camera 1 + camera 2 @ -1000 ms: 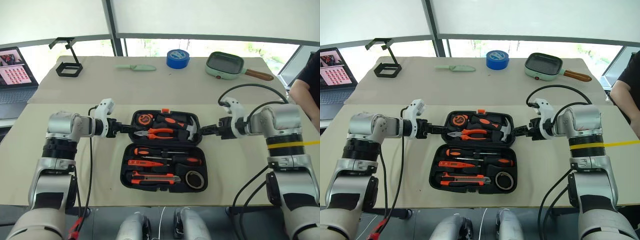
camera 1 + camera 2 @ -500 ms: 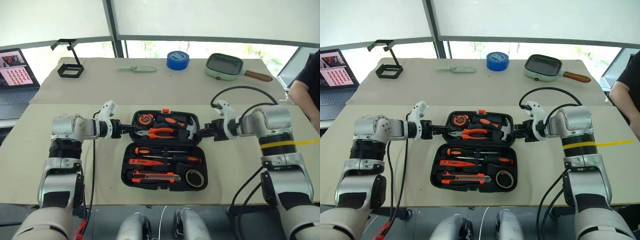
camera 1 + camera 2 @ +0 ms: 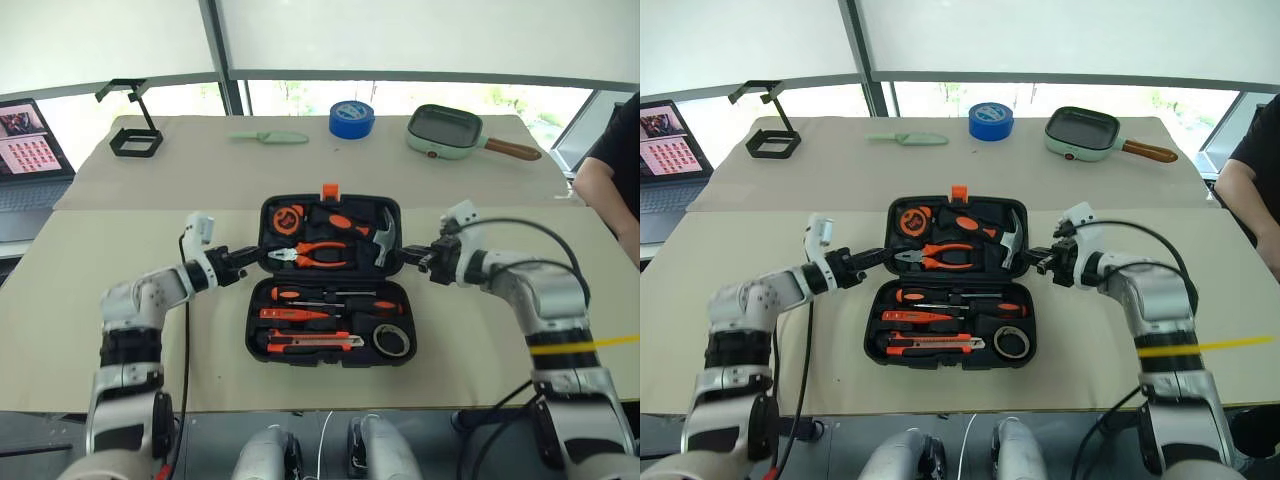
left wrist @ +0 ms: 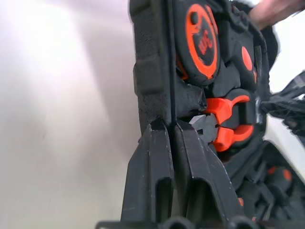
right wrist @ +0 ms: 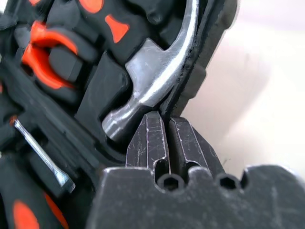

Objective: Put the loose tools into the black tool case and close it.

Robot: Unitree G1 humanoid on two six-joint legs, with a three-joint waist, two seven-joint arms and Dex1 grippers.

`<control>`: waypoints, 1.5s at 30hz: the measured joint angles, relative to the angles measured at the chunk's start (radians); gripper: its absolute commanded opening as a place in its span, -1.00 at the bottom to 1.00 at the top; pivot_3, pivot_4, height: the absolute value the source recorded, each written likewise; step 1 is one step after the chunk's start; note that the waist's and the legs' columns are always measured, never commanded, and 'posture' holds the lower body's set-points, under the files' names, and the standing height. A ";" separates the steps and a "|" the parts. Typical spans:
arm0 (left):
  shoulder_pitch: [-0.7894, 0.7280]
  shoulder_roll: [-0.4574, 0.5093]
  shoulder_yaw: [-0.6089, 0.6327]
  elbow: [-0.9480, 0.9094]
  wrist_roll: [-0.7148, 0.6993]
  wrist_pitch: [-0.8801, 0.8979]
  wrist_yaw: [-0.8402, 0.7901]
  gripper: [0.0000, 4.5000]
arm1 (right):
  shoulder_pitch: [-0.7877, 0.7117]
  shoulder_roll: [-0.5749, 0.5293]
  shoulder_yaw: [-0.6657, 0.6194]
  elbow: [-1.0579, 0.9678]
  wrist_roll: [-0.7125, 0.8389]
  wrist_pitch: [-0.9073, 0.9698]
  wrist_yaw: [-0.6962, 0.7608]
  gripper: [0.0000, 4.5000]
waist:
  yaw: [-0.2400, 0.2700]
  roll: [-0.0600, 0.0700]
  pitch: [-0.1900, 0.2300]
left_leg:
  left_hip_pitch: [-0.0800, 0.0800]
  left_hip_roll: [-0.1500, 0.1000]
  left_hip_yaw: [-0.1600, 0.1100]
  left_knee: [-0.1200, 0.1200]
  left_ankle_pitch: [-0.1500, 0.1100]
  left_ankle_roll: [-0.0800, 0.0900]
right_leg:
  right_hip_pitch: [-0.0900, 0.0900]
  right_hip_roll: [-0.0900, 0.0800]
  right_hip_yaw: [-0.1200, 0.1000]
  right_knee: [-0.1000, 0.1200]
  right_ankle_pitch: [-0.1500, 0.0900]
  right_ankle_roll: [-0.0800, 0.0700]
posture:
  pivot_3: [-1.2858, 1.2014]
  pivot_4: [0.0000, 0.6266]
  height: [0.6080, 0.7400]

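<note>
**Both grippers pinch the case lid**

Head view: the black tool case (image 3: 330, 280) lies open mid-surface, tools nested in its recesses.

Left wrist: the left gripper (image 4: 170, 131) has its fingers clamped on the lid's edge.

Right wrist: the right gripper (image 5: 164, 125) is likewise clamped beside the hammer (image 5: 157, 83).

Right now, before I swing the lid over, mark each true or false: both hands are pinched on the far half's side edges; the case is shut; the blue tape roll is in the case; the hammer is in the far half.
1. Both hands, left hand and right hand, are shut on the side edges of the black plastic clamshell tool case: true.
2. The case is shut: false, it lies open.
3. The big blue tape roll is inside: false, it sits on the far table.
4. The steel-headed hammer lies in the far half: true.
</note>
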 measured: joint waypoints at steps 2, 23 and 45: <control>0.033 -0.002 0.000 -0.033 0.000 -0.067 -0.022 -0.99 | 0.052 -0.006 0.000 -0.027 -0.033 -0.141 0.005 -1.00 | -0.001 -0.001 0.001 | 0.000 0.000 0.001 0.000 0.000 0.000 | 0.000 0.000 0.000 -0.001 0.000 0.000 | 0.03 -0.52 1.00; 0.579 0.195 -0.050 -0.043 0.237 -1.090 -0.287 0.54 | 0.468 -0.245 0.044 0.248 -0.654 -1.427 -0.430 0.50 | 0.008 -0.005 -0.002 | 0.014 0.006 0.004 -0.016 0.001 -0.002 | 0.006 -0.002 0.008 -0.010 -0.007 0.003 | 0.03 -0.52 1.00; -0.026 0.175 -0.374 0.268 0.366 -0.829 -0.347 -0.99 | 0.710 -0.305 0.233 -0.435 0.070 -0.470 0.040 -1.00 | 0.025 -0.012 0.001 | 0.013 0.006 0.000 -0.010 -0.008 0.013 | 0.014 -0.002 0.002 -0.014 -0.005 0.006 | 0.03 -0.52 1.00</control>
